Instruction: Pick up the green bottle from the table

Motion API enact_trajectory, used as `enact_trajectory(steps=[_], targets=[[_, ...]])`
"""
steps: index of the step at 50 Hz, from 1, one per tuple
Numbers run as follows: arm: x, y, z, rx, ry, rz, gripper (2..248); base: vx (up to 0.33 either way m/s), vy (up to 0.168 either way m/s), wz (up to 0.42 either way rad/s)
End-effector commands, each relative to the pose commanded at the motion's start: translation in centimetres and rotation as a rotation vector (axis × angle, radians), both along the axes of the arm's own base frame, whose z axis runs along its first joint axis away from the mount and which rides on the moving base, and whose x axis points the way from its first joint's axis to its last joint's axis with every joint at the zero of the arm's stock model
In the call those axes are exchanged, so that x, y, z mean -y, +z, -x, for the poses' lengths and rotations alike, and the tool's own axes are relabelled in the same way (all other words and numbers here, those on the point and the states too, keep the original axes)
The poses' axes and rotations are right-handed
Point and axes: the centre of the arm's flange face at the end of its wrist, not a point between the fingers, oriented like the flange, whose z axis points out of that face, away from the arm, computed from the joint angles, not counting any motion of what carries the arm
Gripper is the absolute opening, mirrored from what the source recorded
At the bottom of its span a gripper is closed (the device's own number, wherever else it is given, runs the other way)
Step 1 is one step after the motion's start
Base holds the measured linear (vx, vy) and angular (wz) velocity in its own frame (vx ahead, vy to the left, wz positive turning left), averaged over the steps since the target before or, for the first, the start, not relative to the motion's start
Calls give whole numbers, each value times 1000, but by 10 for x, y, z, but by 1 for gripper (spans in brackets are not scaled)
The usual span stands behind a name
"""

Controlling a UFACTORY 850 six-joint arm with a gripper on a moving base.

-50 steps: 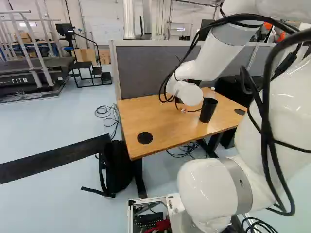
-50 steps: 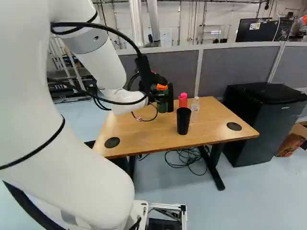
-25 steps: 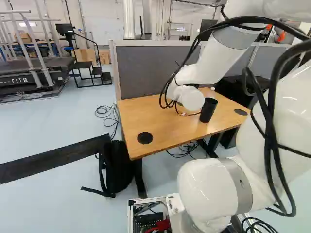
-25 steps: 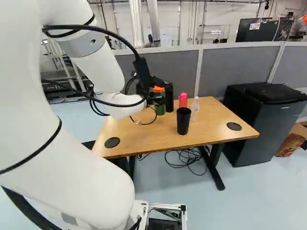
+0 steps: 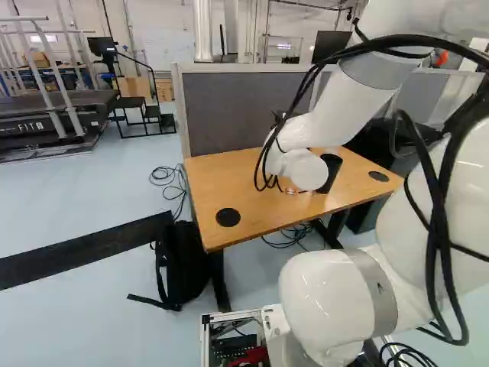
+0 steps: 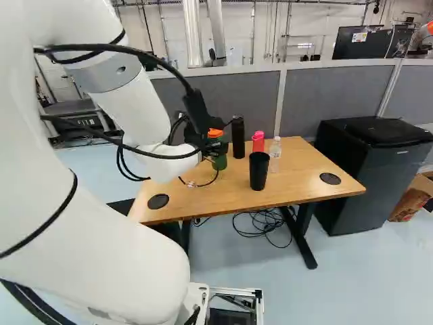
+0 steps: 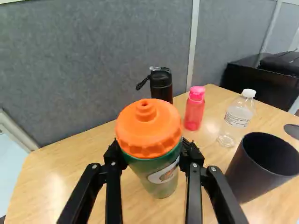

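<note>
White arm (image 6: 145, 108) reaches in from about 8 o'clock; dial centred on the green squeeze bottle (image 7: 161, 185), 12 toward the grey partition (image 6: 331, 98). Tool (image 7: 150, 151) clamped on the bottle's body, just under the orange cap (image 7: 148, 133). Bottle on or just above the bench (image 6: 304, 166); which, cannot tell. Long axis near upright, cap up, slight lean toward the arm. Handling (est.): fairly light, contents unknown; walls smooth, likely to give; hold the body below the cap, moderate squeeze. Black flask (image 6: 238, 139) at 1, pink bottle (image 6: 258, 142) at 2, black tumbler (image 6: 258, 172) at 4, clear plastic bottle (image 6: 275, 153) near 3.
</note>
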Motion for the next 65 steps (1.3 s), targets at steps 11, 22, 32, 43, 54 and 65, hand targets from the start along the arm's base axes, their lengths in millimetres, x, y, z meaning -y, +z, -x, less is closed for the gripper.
enact_trajectory(steps=[11, 22, 32, 43, 54, 65], targets=[[-7, -11, 18, -17, 72, 32, 19, 0, 0, 0], [-13, -21, 33, -30, 132, 56, 19, 0, 0, 0], [-17, -27, 44, -40, 175, 73, 19, 0, 0, 0], [-21, -33, 53, -47, 209, 86, 19, 0, 0, 0], [-23, -36, 59, -51, 229, 93, 19, 0, 0, 0], [-23, -37, 60, -53, 236, 95, 19, 0, 0, 0]])
